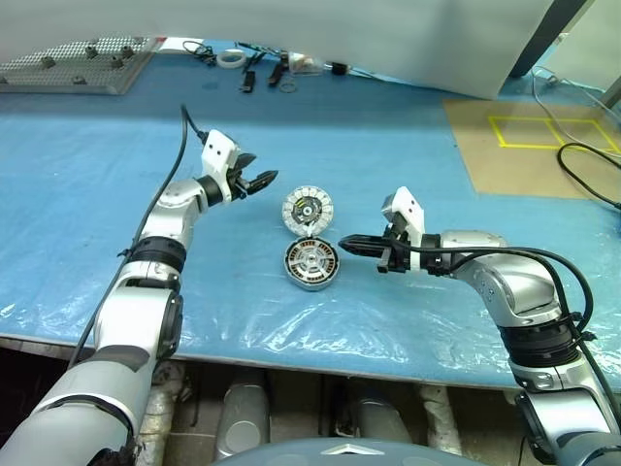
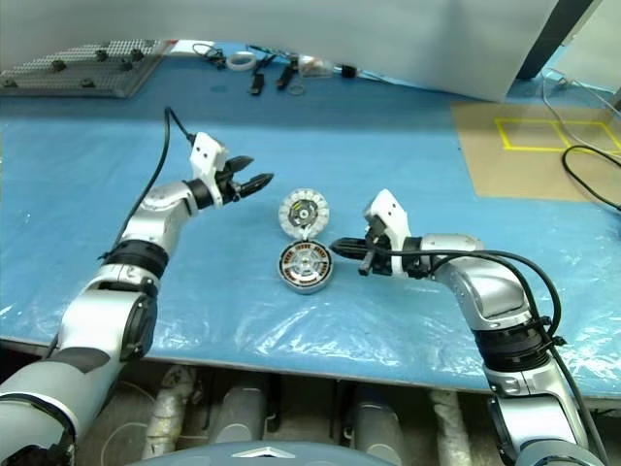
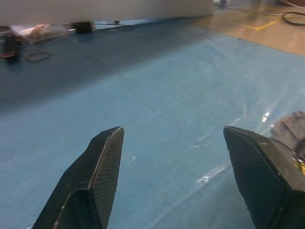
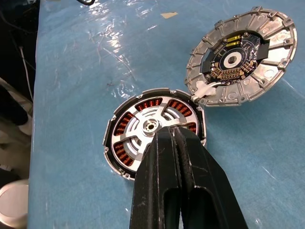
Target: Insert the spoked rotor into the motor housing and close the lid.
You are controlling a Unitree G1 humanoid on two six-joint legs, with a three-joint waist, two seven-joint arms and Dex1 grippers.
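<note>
- Left gripper [image 1: 260, 182] raised above the surface [image 1: 87, 194], fingers spread wide, empty.
- Right gripper [image 4: 177, 136] pinched closed, tips just right of the motor housing [image 1: 310, 263].
- Housing lies flat, open side up; lid [image 1: 307, 209] just behind it, segmented face up.

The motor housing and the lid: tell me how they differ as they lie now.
The motor housing shows copper-coloured windings under a silver spoked part with a central hub; the lid shows pale radial segments around a dark circuit board with gold contacts. The right gripper, shut, is beside the motor housing's right edge; nothing reaches over the lid. The motor housing lies nearer the robot, the lid beyond it. Both are round, about equal in width, lie open-face up and meet at their edges.
</note>
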